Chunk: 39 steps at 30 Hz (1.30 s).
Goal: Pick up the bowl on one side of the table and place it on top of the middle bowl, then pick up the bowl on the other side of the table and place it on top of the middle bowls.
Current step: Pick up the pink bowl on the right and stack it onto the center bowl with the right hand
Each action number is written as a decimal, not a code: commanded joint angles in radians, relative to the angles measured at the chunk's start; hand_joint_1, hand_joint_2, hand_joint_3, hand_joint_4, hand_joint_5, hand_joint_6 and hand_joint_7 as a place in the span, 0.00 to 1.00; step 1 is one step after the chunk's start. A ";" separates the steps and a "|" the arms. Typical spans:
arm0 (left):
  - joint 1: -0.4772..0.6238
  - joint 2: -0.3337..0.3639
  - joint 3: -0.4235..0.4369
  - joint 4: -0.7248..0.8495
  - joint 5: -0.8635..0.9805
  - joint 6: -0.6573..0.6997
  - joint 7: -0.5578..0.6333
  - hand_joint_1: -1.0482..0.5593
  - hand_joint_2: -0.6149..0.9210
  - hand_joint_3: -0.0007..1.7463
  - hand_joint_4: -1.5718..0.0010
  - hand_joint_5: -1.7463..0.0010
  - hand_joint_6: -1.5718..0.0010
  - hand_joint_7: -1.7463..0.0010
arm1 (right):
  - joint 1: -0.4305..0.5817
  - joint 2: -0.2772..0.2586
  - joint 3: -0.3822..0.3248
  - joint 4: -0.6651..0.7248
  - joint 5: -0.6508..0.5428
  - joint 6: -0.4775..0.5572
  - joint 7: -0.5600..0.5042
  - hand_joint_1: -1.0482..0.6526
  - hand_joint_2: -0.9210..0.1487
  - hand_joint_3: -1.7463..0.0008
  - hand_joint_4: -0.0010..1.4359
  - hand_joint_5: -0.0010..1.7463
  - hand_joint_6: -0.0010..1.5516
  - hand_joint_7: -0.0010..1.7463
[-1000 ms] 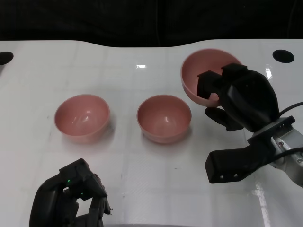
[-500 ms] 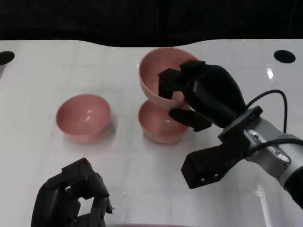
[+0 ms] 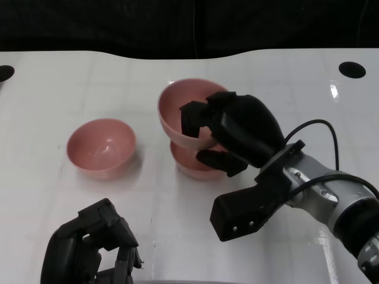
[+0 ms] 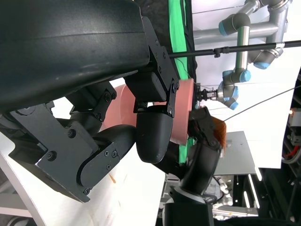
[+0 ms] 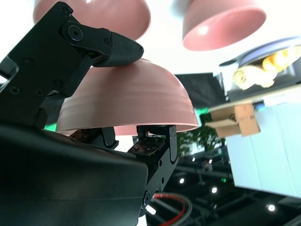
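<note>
My right hand (image 3: pixel 237 130) grips a pink bowl (image 3: pixel 174 112) by its rim, fingers inside and thumb under the outer wall. It holds the bowl tilted directly over the middle pink bowl (image 3: pixel 186 161), covering most of it; whether the two touch I cannot tell. In the right wrist view the held bowl (image 5: pixel 127 101) fills the centre, with the middle bowl (image 5: pixel 91 14) and the left bowl (image 5: pixel 221 23) beyond. The left bowl (image 3: pixel 102 147) stands alone on the white table (image 3: pixel 284 89). My left hand (image 3: pixel 89 251) hangs at the near edge, fingers curled (image 4: pixel 155 132), holding nothing.
Two dark round holes sit in the table's far corners, one at the right (image 3: pixel 352 69) and one at the left (image 3: pixel 5 73). A black cable (image 3: pixel 320 125) loops above my right forearm. The far side ends at a dark backdrop.
My right hand has carried the bowl from the table's right side leftward over the middle bowl. The left hand and left bowl have stayed put.
</note>
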 commanded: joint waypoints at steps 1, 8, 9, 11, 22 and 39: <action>0.006 0.008 0.005 -0.006 0.002 -0.008 0.010 0.57 0.61 0.82 0.40 0.05 0.42 0.17 | -0.031 0.002 0.009 0.026 0.000 -0.013 -0.009 0.50 0.53 0.26 0.67 1.00 0.50 1.00; 0.010 0.006 0.004 -0.008 0.000 -0.002 0.009 0.57 0.63 0.81 0.40 0.05 0.43 0.17 | -0.042 0.016 0.018 0.058 0.006 -0.003 0.005 0.49 0.53 0.26 0.66 1.00 0.49 1.00; 0.010 0.006 0.004 -0.008 -0.001 -0.003 0.009 0.57 0.63 0.81 0.40 0.05 0.42 0.17 | -0.042 0.017 0.019 0.060 0.008 -0.003 0.005 0.49 0.53 0.27 0.65 1.00 0.49 1.00; 0.010 0.006 0.004 -0.007 -0.001 -0.003 0.009 0.57 0.63 0.80 0.40 0.05 0.42 0.17 | -0.044 0.018 0.020 0.063 0.009 -0.004 0.004 0.49 0.54 0.27 0.65 1.00 0.49 1.00; 0.022 0.003 -0.006 -0.018 0.016 -0.014 0.016 0.56 0.63 0.79 0.39 0.05 0.42 0.17 | -0.065 0.039 0.055 0.182 -0.007 0.039 0.000 0.49 0.50 0.31 0.64 1.00 0.47 1.00; 0.018 0.002 -0.011 -0.006 0.015 -0.026 0.018 0.58 0.66 0.75 0.40 0.04 0.42 0.18 | -0.121 0.076 0.107 0.328 -0.016 0.124 0.084 0.38 0.03 0.85 0.45 0.18 0.45 0.02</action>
